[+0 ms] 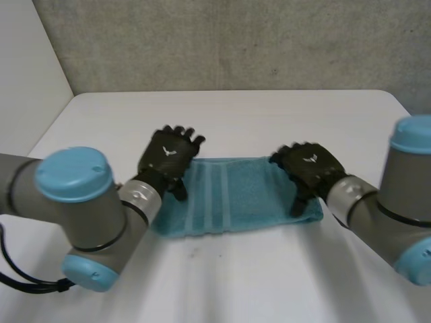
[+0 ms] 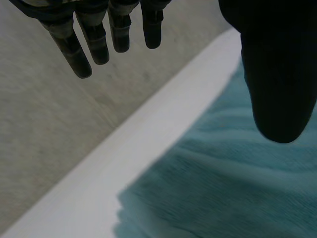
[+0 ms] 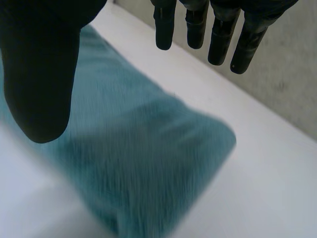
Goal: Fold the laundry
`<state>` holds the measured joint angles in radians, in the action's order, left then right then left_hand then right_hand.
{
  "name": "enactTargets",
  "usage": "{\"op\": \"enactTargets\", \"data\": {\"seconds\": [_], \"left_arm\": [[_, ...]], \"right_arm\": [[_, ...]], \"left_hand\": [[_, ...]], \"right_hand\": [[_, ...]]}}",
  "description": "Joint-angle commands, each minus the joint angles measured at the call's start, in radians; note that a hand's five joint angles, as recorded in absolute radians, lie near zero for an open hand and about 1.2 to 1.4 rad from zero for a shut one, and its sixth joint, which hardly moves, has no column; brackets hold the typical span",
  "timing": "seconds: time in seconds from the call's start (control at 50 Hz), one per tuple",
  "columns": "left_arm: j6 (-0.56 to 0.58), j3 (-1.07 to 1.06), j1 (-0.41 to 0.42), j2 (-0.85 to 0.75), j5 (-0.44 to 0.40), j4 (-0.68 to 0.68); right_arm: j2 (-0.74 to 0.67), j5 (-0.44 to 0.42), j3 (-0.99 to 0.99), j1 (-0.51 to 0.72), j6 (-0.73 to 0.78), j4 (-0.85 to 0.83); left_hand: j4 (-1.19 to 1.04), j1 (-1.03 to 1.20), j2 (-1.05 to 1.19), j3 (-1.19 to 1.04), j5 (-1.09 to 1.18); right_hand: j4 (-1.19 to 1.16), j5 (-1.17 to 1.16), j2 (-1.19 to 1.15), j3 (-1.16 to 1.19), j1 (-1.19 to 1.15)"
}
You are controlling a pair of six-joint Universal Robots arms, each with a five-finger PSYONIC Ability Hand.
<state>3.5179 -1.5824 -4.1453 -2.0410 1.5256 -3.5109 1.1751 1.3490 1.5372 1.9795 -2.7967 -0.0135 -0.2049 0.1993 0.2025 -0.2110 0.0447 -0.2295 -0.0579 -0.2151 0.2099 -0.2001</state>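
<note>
Teal towel [image 1: 232,195] lies flat at the middle of the white worktop [image 1: 269,114], folded to a long rectangle with its long side running across between the two arms. Faint woven stripes cross its left half. Right end looks rounded and thick, like a fold; at the left end, stacked edges show at the corner.

Left hand [image 1: 170,153] sits over the towel's left end, back of the hand up, fingers pointing toward the far edge of the worktop. In the left wrist view the left hand [image 2: 277,74] is spread: fingers [image 2: 89,44] straight and lined up side by side, thumb set well apart from them, nothing between. The towel [image 2: 237,183] lies under the thumb; the fingers reach out past the bare worktop [image 2: 138,148] toward the grey wall [image 2: 49,124].

Right hand [image 1: 308,165] sits over the towel's right end, mirrored. In the right wrist view the right hand [image 3: 39,74] is likewise spread: fingers [image 3: 198,25] straight, thumb wide of them, holding nothing. The towel [image 3: 148,148] runs beneath palm and thumb, its rounded end just beside bare worktop [image 3: 277,188].

Cannot tell whether either hand touches the cloth or hangs just above it.

Grey wall [image 1: 236,40] stands behind the worktop.
</note>
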Motion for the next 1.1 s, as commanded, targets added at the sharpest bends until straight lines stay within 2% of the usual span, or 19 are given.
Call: {"op": "enactTargets", "data": {"seconds": [0.02, 0.14, 0.2, 0.22, 0.34, 0.36, 0.42, 0.48, 0.52, 0.54, 0.68, 0.76, 0.84, 0.86, 0.88, 0.9, 0.96, 1.04, 1.1], "left_arm": [[0.062, 0.117, -0.010, -0.154, 0.031, 0.061], [0.079, 0.117, -0.050, -0.150, 0.090, 0.063], [0.079, 0.108, -0.064, -0.133, 0.103, 0.066], [0.078, 0.104, -0.069, -0.124, 0.106, 0.066], [0.075, 0.035, -0.098, -0.039, 0.107, 0.067], [0.073, -0.014, -0.119, 0.031, 0.107, 0.066], [0.069, -0.054, -0.142, 0.082, 0.107, 0.066], [0.069, -0.085, -0.171, 0.130, 0.108, 0.066], [0.066, -0.114, -0.209, 0.184, 0.105, 0.067], [0.066, -0.114, -0.210, 0.185, 0.105, 0.067], [0.050, -0.157, -0.257, 0.275, 0.102, 0.078], [-0.006, -0.162, -0.251, 0.285, 0.099, 0.079], [-0.069, -0.154, -0.240, 0.289, 0.096, 0.081], [-0.080, -0.151, -0.236, 0.289, 0.093, 0.081], [-0.086, -0.148, -0.230, 0.288, 0.090, 0.081], [-0.094, -0.143, -0.222, 0.288, 0.087, 0.079], [-0.114, -0.111, -0.182, 0.282, 0.064, 0.079], [-0.135, -0.070, -0.141, 0.260, 0.053, 0.079], [-0.184, -0.005, -0.073, 0.185, 0.056, 0.090]], "right_arm": [[0.009, -0.084, 0.208, -0.150, 0.019, -0.138], [-0.043, -0.076, 0.224, -0.154, 0.026, -0.189], [-0.072, -0.068, 0.218, -0.162, 0.042, -0.210], [-0.074, -0.062, 0.212, -0.166, 0.049, -0.211], [-0.066, -0.031, 0.184, -0.189, 0.092, -0.211], [-0.062, -0.015, 0.137, -0.188, 0.133, -0.206], [-0.045, 0.018, 0.069, -0.162, 0.173, -0.195], [-0.032, 0.059, -0.023, -0.066, 0.183, -0.157], [-0.061, 0.084, -0.208, 0.115, 0.184, -0.058], [-0.086, 0.084, -0.254, 0.155, 0.184, -0.031], [-0.366, 0.071, -0.589, 0.445, 0.197, 0.107], [-0.477, 0.078, -0.638, 0.544, 0.232, 0.135], [-0.512, 0.113, -0.634, 0.545, 0.284, 0.136], [-0.505, 0.125, -0.634, 0.544, 0.284, 0.133], [-0.496, 0.139, -0.628, 0.539, 0.282, 0.132], [-0.464, 0.165, -0.618, 0.533, 0.267, 0.124], [-0.396, 0.186, -0.597, 0.501, 0.206, 0.106], [-0.264, 0.173, -0.519, 0.411, 0.030, 0.076], [-0.186, 0.147, -0.448, 0.357, -0.113, 0.069]], "left_hand": [[0.030, -0.025, -0.028, 0.036, -0.045], [0.030, -0.024, -0.027, 0.036, -0.044], [0.030, -0.024, -0.027, 0.036, -0.044], [0.030, -0.024, -0.027, 0.036, -0.044], [0.030, -0.025, -0.028, 0.036, -0.045], [0.030, -0.025, -0.028, 0.036, -0.045], [0.030, -0.025, -0.028, 0.036, -0.045], [0.030, -0.025, -0.028, 0.036, -0.045], [0.030, -0.025, -0.028, 0.036, -0.045], [0.030, -0.025, -0.028, 0.036, -0.045], [0.030, -0.025, -0.028, 0.036, -0.045], [0.030, -0.025, -0.028, 0.036, -0.045], [0.030, -0.025, -0.028, 0.036, -0.045], [0.030, -0.025, -0.028, 0.036, -0.045], [0.030, -0.025, -0.028, 0.036, -0.045], [0.030, -0.025, -0.028, 0.036, -0.045], [0.030, -0.025, -0.028, 0.036, -0.045], [0.030, -0.025, -0.028, 0.036, -0.045], [0.030, -0.025, -0.028, 0.036, -0.045]], "right_hand": [[-0.207, -0.204, -0.222, 0.227, -0.237], [-0.503, -0.500, -0.518, 0.523, -0.533], [-0.870, -0.867, -0.885, 0.890, -0.900], [-1.164, -1.161, -1.178, 1.183, -1.193], [-1.167, -1.164, -1.181, 1.186, -1.196], [-1.167, -1.164, -1.181, 1.186, -1.196], [-1.167, -1.164, -1.181, 1.186, -1.196], [-1.167, -1.164, -1.181, 1.186, -1.196], [-1.167, -1.164, -1.181, 1.186, -1.196], [-1.167, -1.164, -1.181, 1.186, -1.196], [-1.167, -1.164, -1.181, 1.186, -1.196], [-1.167, -1.164, -1.181, 1.186, -1.196], [-1.167, -1.164, -1.181, 1.186, -1.196], [-0.961, -0.958, -0.976, 0.981, -0.991], [-0.648, -0.645, -0.663, 0.668, -0.678], [-0.006, -0.003, -0.020, 0.025, -0.035], [0.055, 0.058, 0.041, -0.035, 0.026], [0.055, 0.058, 0.041, -0.035, 0.026], [0.055, 0.058, 0.041, -0.035, 0.026]]}}
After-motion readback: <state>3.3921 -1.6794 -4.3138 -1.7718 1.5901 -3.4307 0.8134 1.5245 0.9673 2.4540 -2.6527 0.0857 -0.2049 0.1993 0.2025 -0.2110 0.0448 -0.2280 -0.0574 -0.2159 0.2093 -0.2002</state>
